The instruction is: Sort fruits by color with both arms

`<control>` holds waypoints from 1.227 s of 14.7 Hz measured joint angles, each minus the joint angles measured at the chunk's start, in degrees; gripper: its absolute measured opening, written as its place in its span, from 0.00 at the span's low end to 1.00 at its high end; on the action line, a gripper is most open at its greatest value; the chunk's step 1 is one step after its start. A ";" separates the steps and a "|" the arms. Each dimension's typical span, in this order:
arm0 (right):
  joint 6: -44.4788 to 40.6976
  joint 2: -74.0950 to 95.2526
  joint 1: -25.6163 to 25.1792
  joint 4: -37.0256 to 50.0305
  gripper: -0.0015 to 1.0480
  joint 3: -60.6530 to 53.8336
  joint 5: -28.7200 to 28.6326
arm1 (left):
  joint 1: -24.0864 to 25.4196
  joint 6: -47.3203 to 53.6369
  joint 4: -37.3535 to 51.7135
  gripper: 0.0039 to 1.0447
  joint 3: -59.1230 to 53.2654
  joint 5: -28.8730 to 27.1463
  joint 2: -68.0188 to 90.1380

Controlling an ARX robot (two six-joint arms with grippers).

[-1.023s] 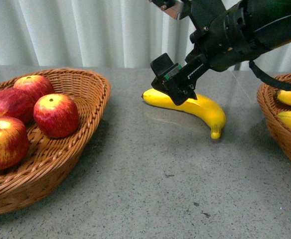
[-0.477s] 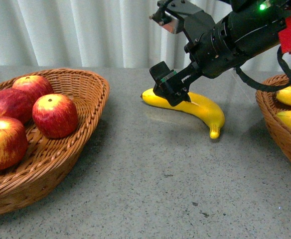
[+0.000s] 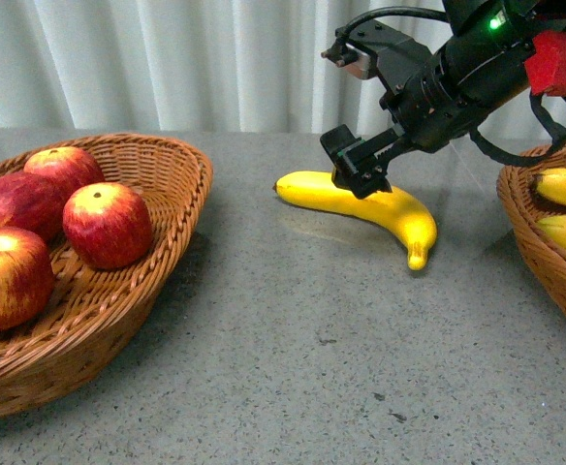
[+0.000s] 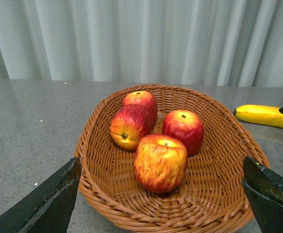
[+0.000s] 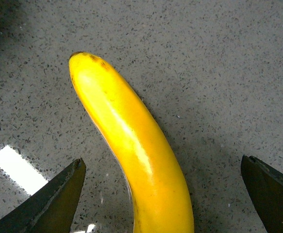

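Our right claw (image 3: 359,170) hangs wide open just over the banana (image 3: 399,208), one finger on each side, not squeezing it. The banana lies on the gray table (image 3: 293,368), with bare room between the apple basket (image 3: 181,208) and the banana basket (image 3: 540,247). Our left claw (image 4: 161,196) is open too, facing four apples (image 4: 160,162) inside the rim.

Grey speckled counter (image 3: 293,358), yellow banana (image 3: 361,205) lying flat on it, wicker basket (image 3: 167,252) left of the banana, second wicker basket (image 3: 545,262) right of the banana
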 joint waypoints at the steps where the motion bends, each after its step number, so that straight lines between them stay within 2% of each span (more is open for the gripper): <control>1: 0.81 1.27 0.33 -0.44 0.94 1.25 -0.37 | 0.00 0.00 0.00 0.94 0.00 0.00 0.00; 2: -1.07 3.08 2.10 0.02 0.94 1.36 3.28 | 0.00 0.00 -0.02 0.94 0.00 0.00 0.00; 8: -2.49 5.25 3.76 1.77 0.94 0.90 5.84 | 0.00 0.00 0.00 0.94 0.00 0.00 0.00; 9: -2.84 5.25 3.76 1.79 0.82 0.46 6.05 | 0.00 0.00 0.00 0.94 0.00 0.00 0.00; 10: -3.04 5.25 3.67 2.05 0.65 0.24 6.21 | 0.00 0.00 -0.02 0.94 0.00 0.00 0.00; 11: -3.04 5.25 3.63 3.37 0.54 -0.17 6.23 | 0.00 0.00 0.00 0.94 0.00 0.00 0.00; 12: -1.57 5.05 3.28 5.81 0.38 -0.63 3.85 | 0.00 0.00 -0.02 0.94 0.00 0.00 0.00; 13: 0.28 4.15 3.15 8.61 0.35 -1.62 1.64 | 0.00 0.00 -0.02 0.94 0.00 0.00 0.00; 16: 6.78 -2.82 1.62 15.37 0.34 -5.25 -3.21 | 0.00 0.00 0.00 0.94 0.00 0.00 0.00; 18: 13.22 -11.04 -1.90 21.27 0.34 -9.77 -7.39 | 0.00 0.00 0.00 0.94 0.00 0.00 0.00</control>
